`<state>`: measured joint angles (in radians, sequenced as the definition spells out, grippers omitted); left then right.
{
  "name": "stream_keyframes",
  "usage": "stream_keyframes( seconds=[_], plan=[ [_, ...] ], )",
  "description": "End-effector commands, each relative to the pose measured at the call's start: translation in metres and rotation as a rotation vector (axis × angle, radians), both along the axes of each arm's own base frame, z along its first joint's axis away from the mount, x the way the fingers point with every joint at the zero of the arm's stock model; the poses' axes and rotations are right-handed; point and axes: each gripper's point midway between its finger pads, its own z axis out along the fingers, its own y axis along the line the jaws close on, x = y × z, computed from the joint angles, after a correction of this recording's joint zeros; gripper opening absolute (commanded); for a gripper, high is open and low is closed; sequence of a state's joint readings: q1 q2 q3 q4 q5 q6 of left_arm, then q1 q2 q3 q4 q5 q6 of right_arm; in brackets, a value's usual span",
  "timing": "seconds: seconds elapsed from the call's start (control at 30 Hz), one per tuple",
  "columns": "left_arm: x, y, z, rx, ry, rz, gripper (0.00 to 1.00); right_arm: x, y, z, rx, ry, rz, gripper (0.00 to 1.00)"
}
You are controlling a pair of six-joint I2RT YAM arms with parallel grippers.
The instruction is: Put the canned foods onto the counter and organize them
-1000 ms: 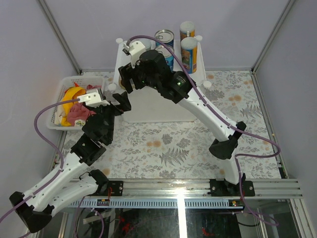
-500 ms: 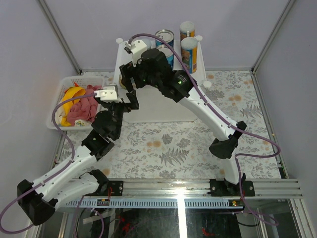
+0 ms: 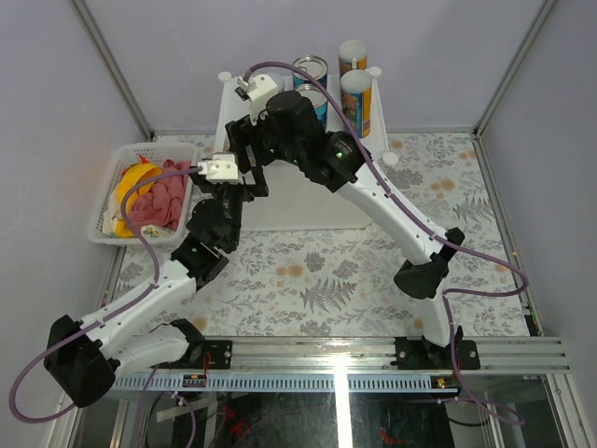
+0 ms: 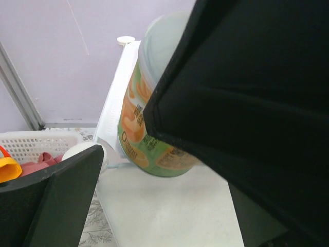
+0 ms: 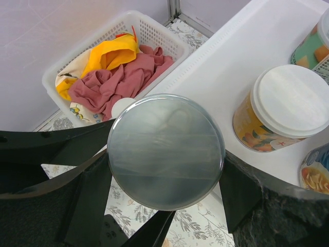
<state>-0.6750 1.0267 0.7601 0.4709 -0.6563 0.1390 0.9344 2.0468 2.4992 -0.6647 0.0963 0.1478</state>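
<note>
Now: right end effector (image 5: 167, 164) clenched on steel can (image 5: 165, 139), over white box's (image 5: 247, 36) left edge (left end effector (image 4: 149, 175) released, empty). Lower upright beside white-lidded jar (image 5: 288, 103) without nudging it, then release.

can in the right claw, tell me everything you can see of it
The can shows its round, flat lid of dull silvery metal, intact, seen from straight above, so it is upright and its green and orange label with fruit pictures shows from the side. The right claw grips it, a black finger on each side, by the edge of the white counter.
</note>
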Motion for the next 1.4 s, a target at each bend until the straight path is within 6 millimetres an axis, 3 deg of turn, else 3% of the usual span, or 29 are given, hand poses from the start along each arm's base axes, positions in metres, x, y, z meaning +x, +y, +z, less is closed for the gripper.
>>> stream_keyframes(
  seconds=[0.0,0.5,1.03,1.37],
  plan=[
    [0.005,0.013,0.047,-0.081,-0.141,0.055,1.0,-0.002,-0.001,0.048,0.129,-0.063,0.015,0.0],
    [0.021,0.024,0.052,-0.106,-0.163,0.093,1.0,-0.009,-0.002,0.048,0.141,-0.025,0.03,0.0],
    [0.026,0.033,0.054,-0.08,-0.176,0.133,1.0,-0.018,-0.004,0.039,0.106,0.006,0.059,0.0],
    [0.023,0.038,0.058,0.031,-0.205,0.14,1.0,-0.027,-0.005,0.032,0.074,0.03,0.101,0.0]
  ],
)
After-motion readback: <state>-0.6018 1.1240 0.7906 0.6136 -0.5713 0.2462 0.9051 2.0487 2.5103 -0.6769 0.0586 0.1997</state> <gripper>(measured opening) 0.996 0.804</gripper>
